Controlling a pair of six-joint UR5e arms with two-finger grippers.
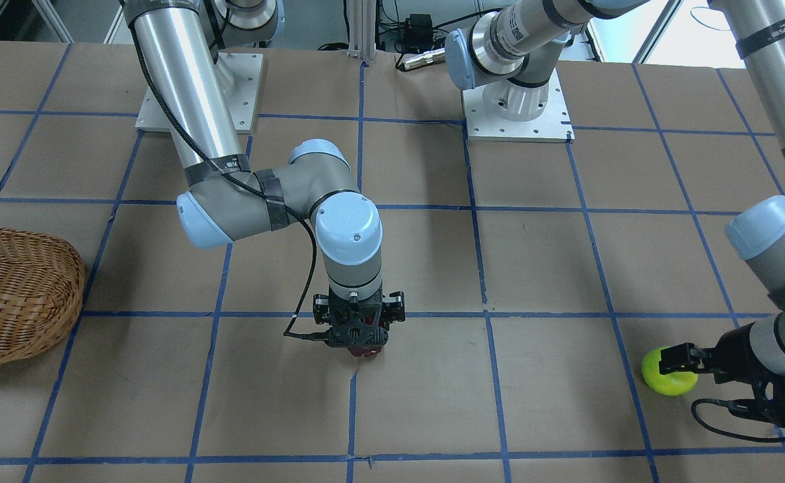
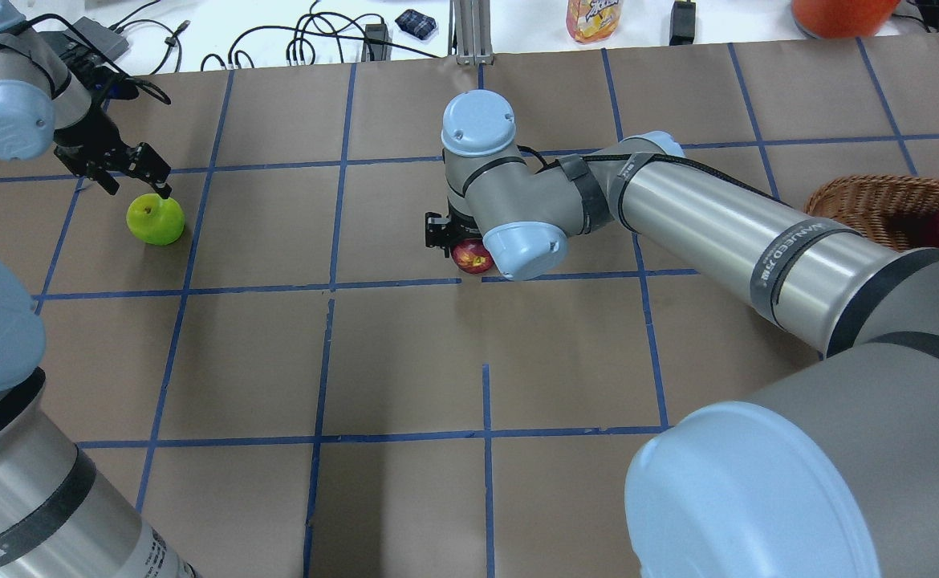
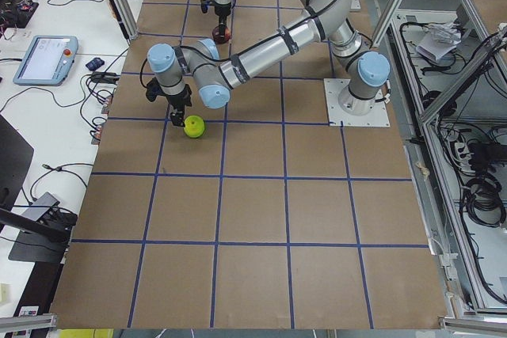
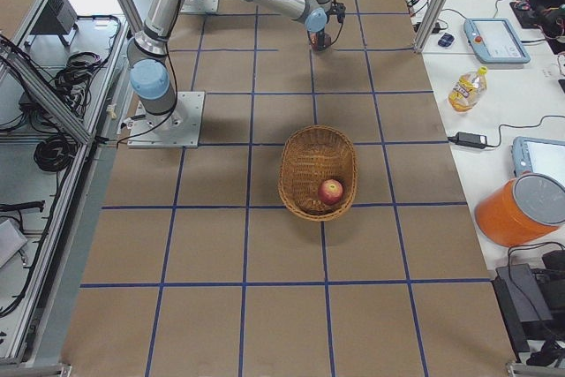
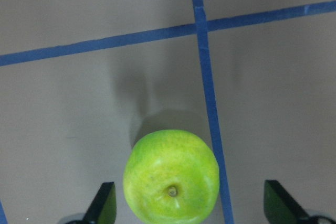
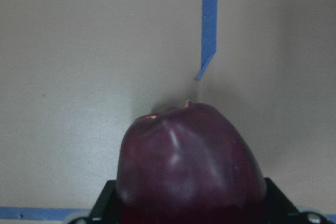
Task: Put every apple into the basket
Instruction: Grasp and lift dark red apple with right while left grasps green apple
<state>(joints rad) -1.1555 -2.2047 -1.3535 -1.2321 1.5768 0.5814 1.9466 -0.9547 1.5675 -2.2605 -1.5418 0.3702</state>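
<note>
Right gripper (image 6: 189, 205) is just starting to close its two fingers around the dark maroon apple (image 6: 189, 161) near the middle of the table (image 1: 553, 268). The fruit has not cleared the paper yet. Left gripper (image 5: 192, 208) is spread wide and hovers above the yellow-green apple (image 5: 171, 174) out toward the table's left end, with a gap showing on one side of it. The red apple (image 4: 331, 190) lies inside the basket (image 4: 291, 165), which sits well apart from both arms on the right side.

An apple should be firm and fairly heavy for its size, with waxy skin that could slip or bruise under a hard squeeze. The widest part, across the sides with the stem up, looks the safest hold, and the fingers need to be centred or the round body may roll out.

Brown paper covers the table, flat and marked into squares by blue tape (image 1: 498, 402). Beyond its edge a bench holds a bottle (image 4: 465, 87) and an orange tub (image 4: 521, 209).
</note>
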